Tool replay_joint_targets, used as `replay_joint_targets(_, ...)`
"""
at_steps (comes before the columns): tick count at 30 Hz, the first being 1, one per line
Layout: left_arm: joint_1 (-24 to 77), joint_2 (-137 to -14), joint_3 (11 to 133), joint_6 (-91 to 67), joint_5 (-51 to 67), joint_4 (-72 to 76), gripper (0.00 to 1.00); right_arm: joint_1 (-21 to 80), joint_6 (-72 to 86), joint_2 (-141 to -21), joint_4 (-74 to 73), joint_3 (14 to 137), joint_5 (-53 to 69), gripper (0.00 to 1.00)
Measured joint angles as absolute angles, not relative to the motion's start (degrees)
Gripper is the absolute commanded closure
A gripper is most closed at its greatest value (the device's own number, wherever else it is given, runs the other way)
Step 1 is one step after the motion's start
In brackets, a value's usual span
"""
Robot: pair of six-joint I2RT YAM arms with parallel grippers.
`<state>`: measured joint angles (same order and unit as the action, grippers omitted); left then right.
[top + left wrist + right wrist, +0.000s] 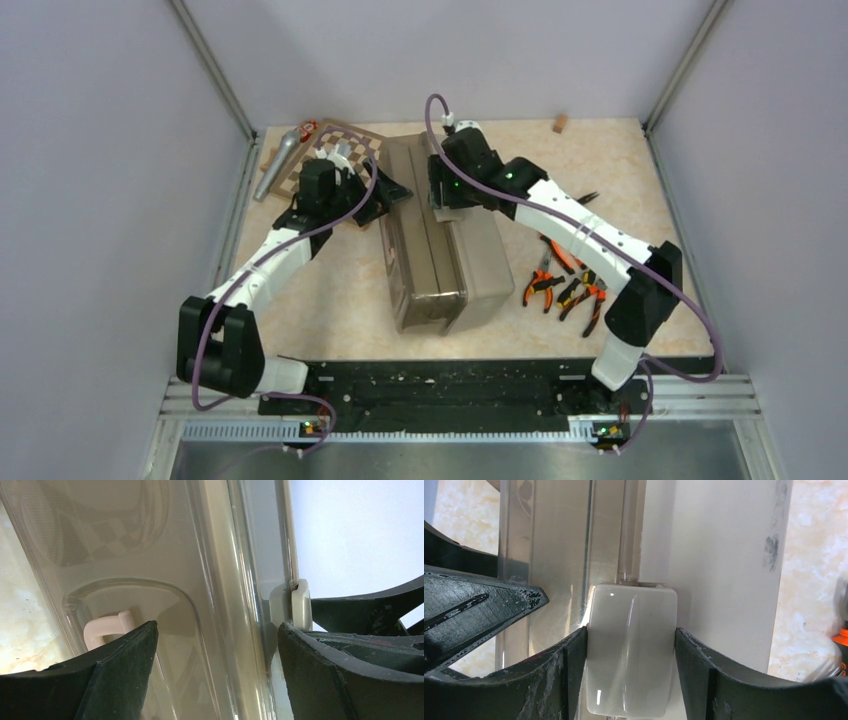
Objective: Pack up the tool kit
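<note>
Toolbox (440,260), stiff, bulky and slippery-walled, is set closed on the surface (330,300) just beside the chessboard (345,150); latch (631,650) or handle (107,627) is judged the surest hold. At its chessboard end the left gripper's (217,625) jaws are spread wide over its edge; the right gripper's (631,635) are pressed against the latch.

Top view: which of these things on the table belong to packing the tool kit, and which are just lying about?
Part of the job: toolbox, its latch, pliers.
Just lying about: chessboard, microphone, small brown block by the far wall.
</note>
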<state>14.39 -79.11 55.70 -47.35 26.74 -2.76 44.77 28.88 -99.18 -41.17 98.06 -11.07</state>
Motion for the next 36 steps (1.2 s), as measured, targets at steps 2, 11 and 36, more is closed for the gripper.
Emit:
replay_joint_targets(2,14.87,-79.13,55.72,-47.72,25.87,-2.52,0.25,44.91,28.60,-99.18,-41.56,98.08,-11.88,0.43)
replay_joint_targets(11,16.03,-79.24,56.05,-48.42,24.14,-2.61,0.26,44.88,28.56,-101.25,-45.82,102.00,-12.08,0.74)
replay_joint_targets(36,19.53,-77.71,56.05,-51.35,16.64,-3.03,0.34,49.82,28.08,-112.71,-65.67,122.93,-27.53,0.96)
